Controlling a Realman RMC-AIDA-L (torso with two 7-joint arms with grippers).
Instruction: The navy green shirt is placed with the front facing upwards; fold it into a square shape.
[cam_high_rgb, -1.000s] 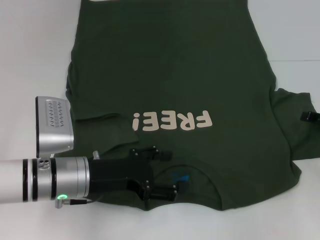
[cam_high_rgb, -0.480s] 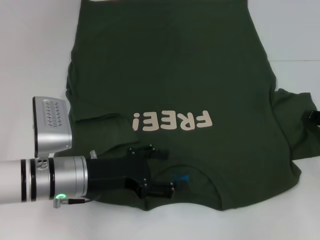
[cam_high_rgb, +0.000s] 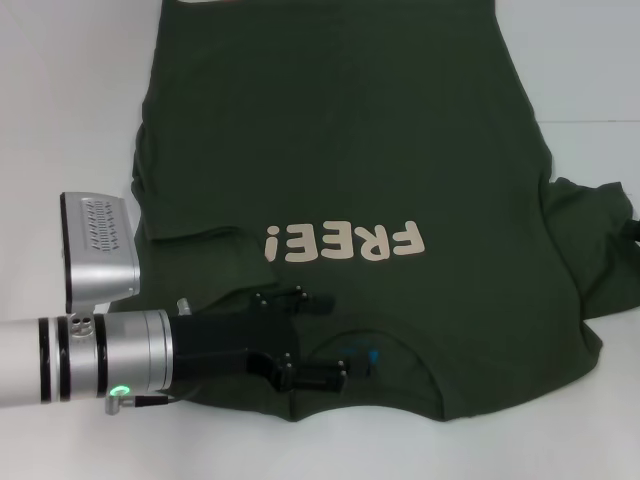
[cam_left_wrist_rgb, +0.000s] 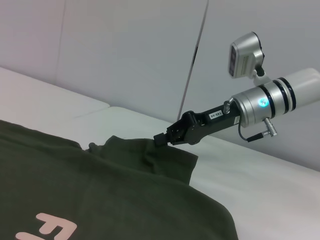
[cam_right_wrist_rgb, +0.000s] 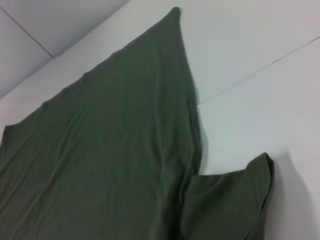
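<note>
Left gripper (cam_high_rgb: 325, 340), black two-finger pincer on a silver arm: near left, over the collar, fingers spread wide, holding nothing. Dark olive-green cotton T-shirt (cam_high_rgb: 340, 150), cream "FREE!" lettering (cam_high_rgb: 345, 242) upward: flat on white table (cam_high_rgb: 60, 90), hem far. Right gripper (cam_left_wrist_rgb: 161, 138): far right sleeve; grip cannot be told.

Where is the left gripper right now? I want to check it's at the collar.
In the head view the left gripper sits low and left of centre, over the navy green shirt, beside the blue label, below the FREE! lettering.

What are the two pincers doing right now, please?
Left pincer: open over the shirt's collar, holding nothing.
Right pincer: at the shirt's right sleeve edge; open or closed cannot be told.
</note>
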